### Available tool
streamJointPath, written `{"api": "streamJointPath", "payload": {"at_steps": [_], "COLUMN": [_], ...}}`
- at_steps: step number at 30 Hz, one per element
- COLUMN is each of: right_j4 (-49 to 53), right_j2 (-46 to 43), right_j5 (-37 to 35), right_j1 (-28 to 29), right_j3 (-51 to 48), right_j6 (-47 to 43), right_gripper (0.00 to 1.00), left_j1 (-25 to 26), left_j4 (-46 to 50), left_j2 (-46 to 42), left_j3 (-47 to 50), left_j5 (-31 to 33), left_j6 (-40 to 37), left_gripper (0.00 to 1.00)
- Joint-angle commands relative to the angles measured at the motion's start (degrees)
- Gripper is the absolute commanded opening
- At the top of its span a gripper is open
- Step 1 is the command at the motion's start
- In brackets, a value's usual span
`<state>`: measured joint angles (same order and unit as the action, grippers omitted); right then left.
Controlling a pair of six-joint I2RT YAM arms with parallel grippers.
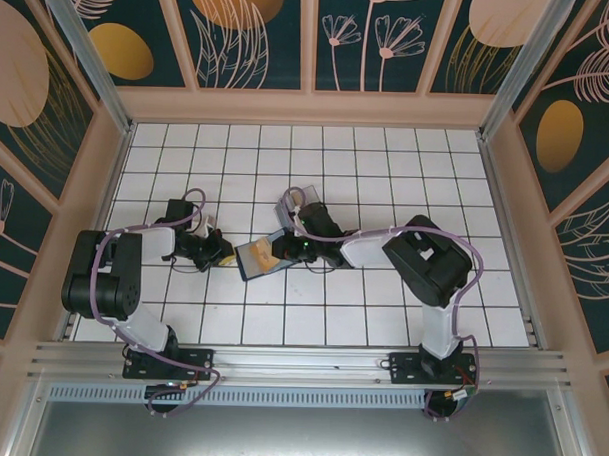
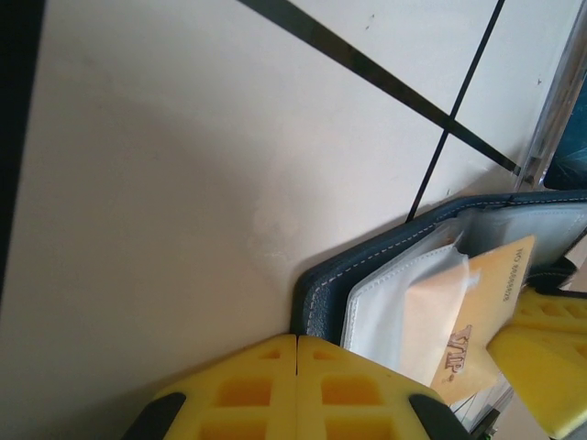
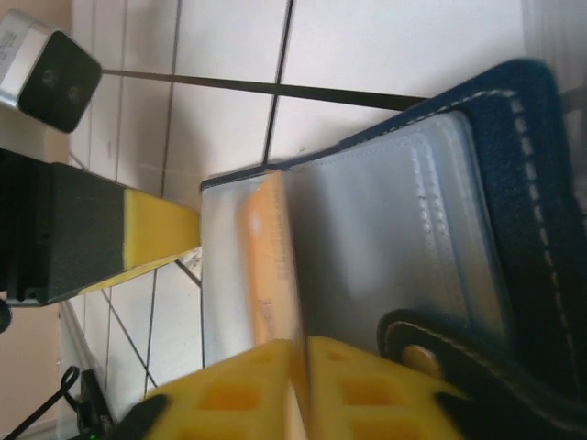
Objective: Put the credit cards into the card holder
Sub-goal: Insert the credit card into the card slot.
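The dark navy card holder (image 1: 249, 264) lies open on the white tiles between my two grippers. An orange-yellow credit card (image 1: 263, 254) sticks partway out of its greyish pocket. In the left wrist view the card (image 2: 477, 312) shows "VIP" lettering inside the holder (image 2: 367, 270). My left gripper (image 2: 296, 341) is shut on the holder's corner (image 1: 224, 253). My right gripper (image 3: 305, 353) is shut on the card's edge (image 3: 266, 257), beside the holder's clasp tab (image 3: 431, 353), and sits at the holder's right side (image 1: 282, 249).
A small grey-blue object (image 1: 300, 200) lies just behind the right wrist. Patterned walls enclose the tiled table (image 1: 387, 161) on three sides, with a metal rail (image 1: 300, 366) along the front. The left gripper's finger (image 3: 156, 234) reaches the holder's left edge.
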<state>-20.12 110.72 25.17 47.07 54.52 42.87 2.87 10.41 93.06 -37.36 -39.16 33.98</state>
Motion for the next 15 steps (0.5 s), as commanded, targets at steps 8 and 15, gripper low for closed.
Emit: {"api": "streamJointPath", "payload": {"at_steps": [8,15], "right_j4": [6.5,6.5], "right_j2": [-4.2,-2.7], "right_j5": [-2.7,-1.3], "right_j1": [0.8,1.1], "right_j3": [-0.9,0.5], "right_j6": [-2.3,-1.5], "right_gripper": [0.12,0.00], "left_j1": [0.6,0.6], "left_j4": [1.3,1.3], "left_j2": [0.2,0.4], "left_j3": [1.2,1.2], "left_j5": [1.1,0.4], "left_j6": [0.3,0.2], "left_gripper": [0.00,0.00]}}
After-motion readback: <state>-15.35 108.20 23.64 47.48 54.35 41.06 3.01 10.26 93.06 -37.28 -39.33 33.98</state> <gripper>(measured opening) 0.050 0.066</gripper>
